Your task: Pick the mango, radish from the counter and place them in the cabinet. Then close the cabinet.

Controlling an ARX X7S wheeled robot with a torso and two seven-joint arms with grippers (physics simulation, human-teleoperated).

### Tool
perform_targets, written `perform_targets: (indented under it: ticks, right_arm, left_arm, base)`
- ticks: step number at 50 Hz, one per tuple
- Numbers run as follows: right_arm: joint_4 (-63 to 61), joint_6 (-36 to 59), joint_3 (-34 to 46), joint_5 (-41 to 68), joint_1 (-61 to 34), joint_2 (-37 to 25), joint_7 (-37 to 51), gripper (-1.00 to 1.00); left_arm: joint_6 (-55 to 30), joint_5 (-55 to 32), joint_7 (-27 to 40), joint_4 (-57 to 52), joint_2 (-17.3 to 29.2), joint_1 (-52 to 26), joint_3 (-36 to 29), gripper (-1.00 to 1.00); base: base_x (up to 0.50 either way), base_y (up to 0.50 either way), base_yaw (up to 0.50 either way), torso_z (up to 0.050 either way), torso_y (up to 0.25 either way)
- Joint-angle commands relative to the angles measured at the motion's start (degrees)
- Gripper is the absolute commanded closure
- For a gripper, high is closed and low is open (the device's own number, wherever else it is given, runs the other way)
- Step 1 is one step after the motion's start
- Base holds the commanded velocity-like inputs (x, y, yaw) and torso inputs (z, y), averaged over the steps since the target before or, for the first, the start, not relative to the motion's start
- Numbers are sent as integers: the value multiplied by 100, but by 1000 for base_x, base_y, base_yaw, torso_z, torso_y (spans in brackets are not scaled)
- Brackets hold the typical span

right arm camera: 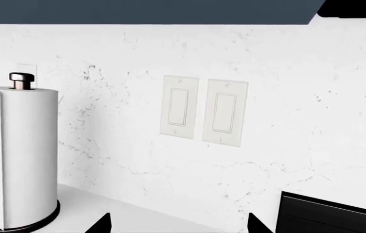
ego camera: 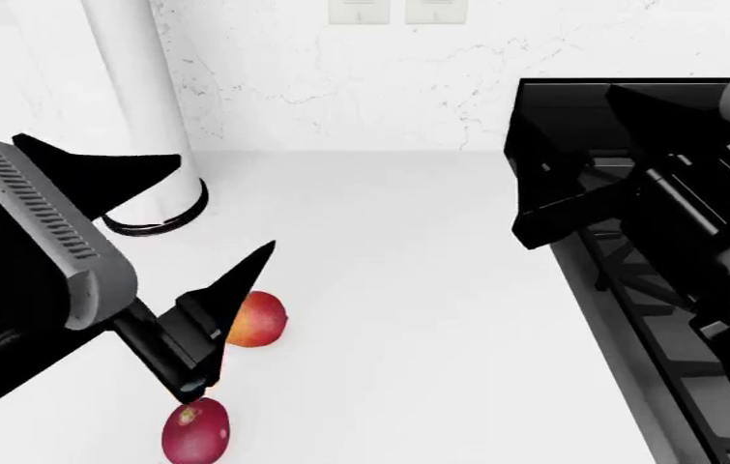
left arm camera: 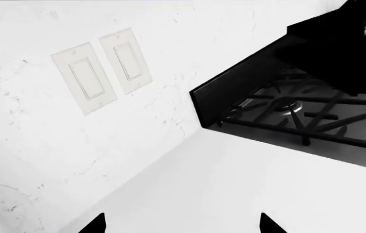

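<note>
Left gripper (ego camera: 210, 261): released, above mango (ego camera: 257, 320)
Right gripper (right arm camera: 177, 224): released
Radish (ego camera: 195, 431): on counter (ego camera: 429, 290); near mango

Mango (ego camera: 257, 320): egg-shaped, orange-yellow with red blush, resting on white counter (ego camera: 403, 271), partly hidden behind the lower fingertip of the left gripper (ego camera: 210, 251). Radish (ego camera: 195, 431): round, magenta-pink, on the same counter, just below that gripper's finger base, near the mango but apart from it.
</note>
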State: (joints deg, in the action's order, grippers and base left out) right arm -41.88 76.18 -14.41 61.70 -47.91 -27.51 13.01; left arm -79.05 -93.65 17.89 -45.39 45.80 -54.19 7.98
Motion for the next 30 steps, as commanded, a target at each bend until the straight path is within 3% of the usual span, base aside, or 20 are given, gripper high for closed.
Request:
perform_targets:
  ticks: [1, 13, 22, 30]
  right_arm:
    - [25, -76, 45, 9, 39, -45, 26, -100]
    - [69, -241, 140, -95, 145, -90, -21, -100]
    - [68, -195, 148, -14, 109, -130, 62, -100]
    - [106, -273, 196, -63, 158, -153, 52, -100]
  left_arm:
    - [-192, -379, -252, 151, 519, 44, -1, -100]
    - [-404, -158, -752, 109, 907, 338, 15, -100]
    - [-223, -878, -719, 241, 1303, 143, -56, -100]
    - [-73, -1278, -819, 183, 1466, 572, 184, -100]
  base:
    - [0, 0, 0, 0, 0]
    - [0, 0, 0, 0, 0]
    - [0, 0, 0, 0, 0]
    - [0, 0, 0, 0, 0]
